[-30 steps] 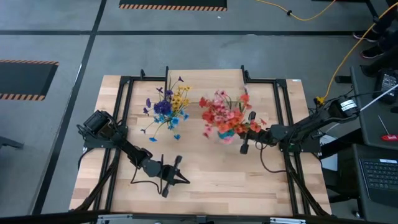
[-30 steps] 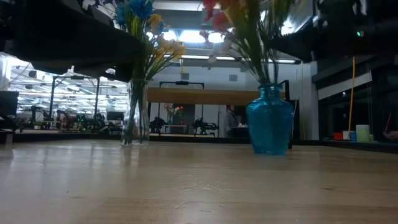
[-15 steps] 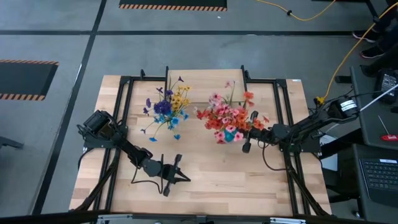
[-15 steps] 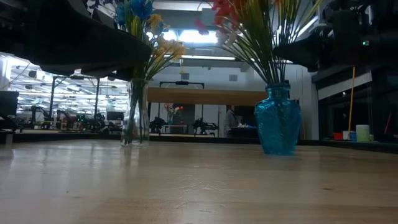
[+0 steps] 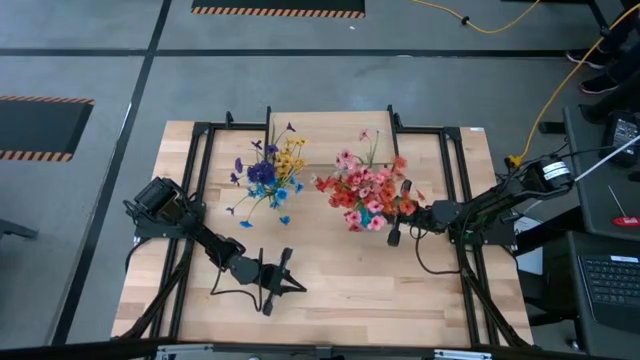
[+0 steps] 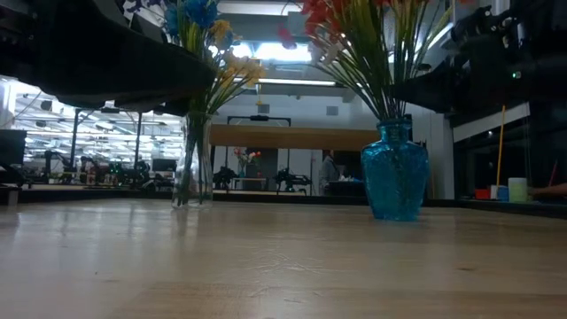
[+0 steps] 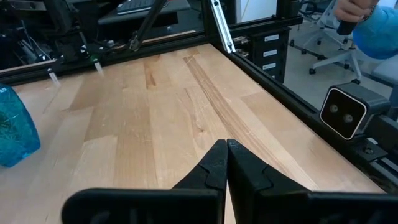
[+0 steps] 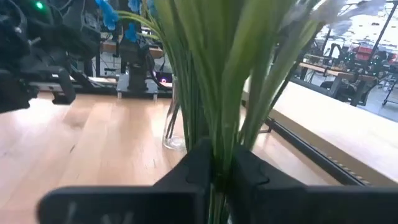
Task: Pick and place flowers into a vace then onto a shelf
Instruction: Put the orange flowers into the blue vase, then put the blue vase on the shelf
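Two risks with the right end effector (image 5: 393, 213) pinched on the red flowers' (image 5: 365, 193) stems in the blue vase (image 6: 395, 182) mid-table: tugging sideways, tipping it; left end effector (image 5: 284, 272) closed, idle near the front edge.

Robotics lab or workshop floor, open-plan.

Wooden tabletop (image 5: 330, 285) in a black metal frame (image 5: 455, 190) on grey concrete floor (image 5: 100, 70) with hazard-striped mats (image 5: 278, 9); yellow cable (image 5: 540, 110), keyboard (image 5: 608, 278), office chair (image 7: 323, 37); more benches and robot rigs (image 6: 106, 168) under ceiling lights.
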Controlling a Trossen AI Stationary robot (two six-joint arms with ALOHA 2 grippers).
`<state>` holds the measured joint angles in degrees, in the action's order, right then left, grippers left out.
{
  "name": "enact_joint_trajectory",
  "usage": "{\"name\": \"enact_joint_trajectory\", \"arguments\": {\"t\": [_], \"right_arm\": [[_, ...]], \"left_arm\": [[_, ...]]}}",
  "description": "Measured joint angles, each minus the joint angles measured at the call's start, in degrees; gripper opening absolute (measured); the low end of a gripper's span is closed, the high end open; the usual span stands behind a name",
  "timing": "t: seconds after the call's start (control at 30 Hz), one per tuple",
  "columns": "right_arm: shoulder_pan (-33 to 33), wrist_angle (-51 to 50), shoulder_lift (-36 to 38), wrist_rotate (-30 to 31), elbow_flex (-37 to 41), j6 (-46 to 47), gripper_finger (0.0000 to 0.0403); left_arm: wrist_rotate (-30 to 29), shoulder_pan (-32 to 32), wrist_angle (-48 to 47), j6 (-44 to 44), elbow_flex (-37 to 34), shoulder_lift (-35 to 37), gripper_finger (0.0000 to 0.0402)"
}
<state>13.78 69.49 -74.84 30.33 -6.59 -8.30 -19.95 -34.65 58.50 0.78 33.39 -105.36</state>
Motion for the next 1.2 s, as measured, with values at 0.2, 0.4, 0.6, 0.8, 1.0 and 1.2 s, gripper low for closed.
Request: {"name": "enact_joint_trajectory", "arguments": {"t": [0.2, 0.4, 0.6, 0.8, 1.0, 1.2], "right_arm": [[0.0, -1.45, 0.6, 0.05, 0.0, -0.2, 0.0116], [0.45, -4.63, 0.96, 0.37, 0.0, 0.05, 0.0176], [2.41, -9.66, 4.29, 1.47, -0.02, -0.24, 0.0199], [3.8, -18.03, 9.69, 5.16, -0.01, 2.09, 0.0202], [4.86, -20.82, 13.73, 5.13, 0.04, 2.48, 0.0202], [4.92, -23.66, 14.2, 4.99, 0.04, 5.8, 0.0202]], "left_arm": [[0.03, 0.0, 0.0, -0.33, 0.0, 0.0, 0.0003], [0.07, -0.11, 0.0, -1.53, 0.0, 0.0, 0.0004], [0.07, -0.11, 0.0, -1.63, 0.0, 0.0, 0.0002], [0.05, -0.11, 0.0, -1.64, 0.0, 0.0, 0.0004], [0.05, -0.11, 0.0, -1.64, 0.0, 0.0, 0.0002], [0.03, -0.11, 0.0, -1.6, 0.0, 0.0, 0.0004]]}}
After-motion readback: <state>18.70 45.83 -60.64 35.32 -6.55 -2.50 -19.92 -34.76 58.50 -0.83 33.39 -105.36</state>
